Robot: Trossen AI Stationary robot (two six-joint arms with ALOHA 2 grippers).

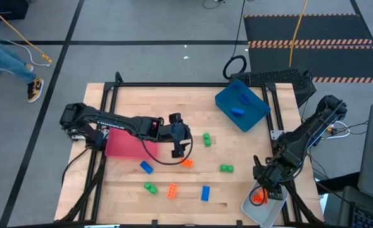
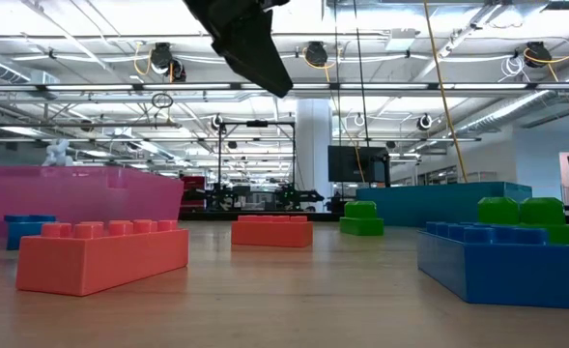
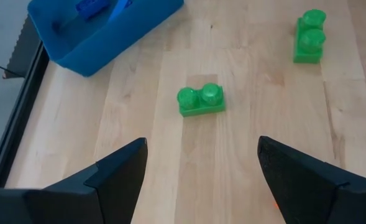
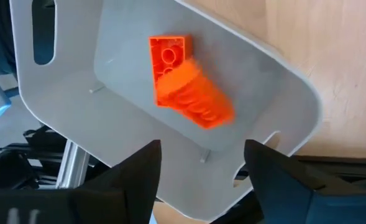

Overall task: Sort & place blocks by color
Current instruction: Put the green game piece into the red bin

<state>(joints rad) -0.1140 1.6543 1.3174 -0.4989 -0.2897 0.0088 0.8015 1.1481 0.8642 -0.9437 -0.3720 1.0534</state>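
Orange bricks [image 4: 186,84] lie just below my right gripper [image 4: 201,165], one blurred on top of another, in the grey tray [image 4: 282,93] at the table's near right corner; my right fingers stand apart above them with nothing between them. Over the middle of the table [image 1: 249,152] my left gripper [image 3: 201,180] hangs spread wide and empty, above the bare wood, with a green brick [image 3: 200,99] just ahead of it and a second green brick [image 3: 309,36] farther off. An orange brick [image 1: 187,163] sits on the wood right beside my left fingertips. Nearer the front edge lie a blue brick [image 1: 146,167], a third green one [image 1: 151,187], another orange one [image 1: 172,190] and another blue one [image 1: 205,193]. Two blue bricks [image 1: 240,104] rest in the blue tray [image 1: 257,114] at the far right. A pink tray [image 1: 124,144] sits under my left arm. One person's leg [image 1: 9,60] shows on the floor beyond the far left corner.
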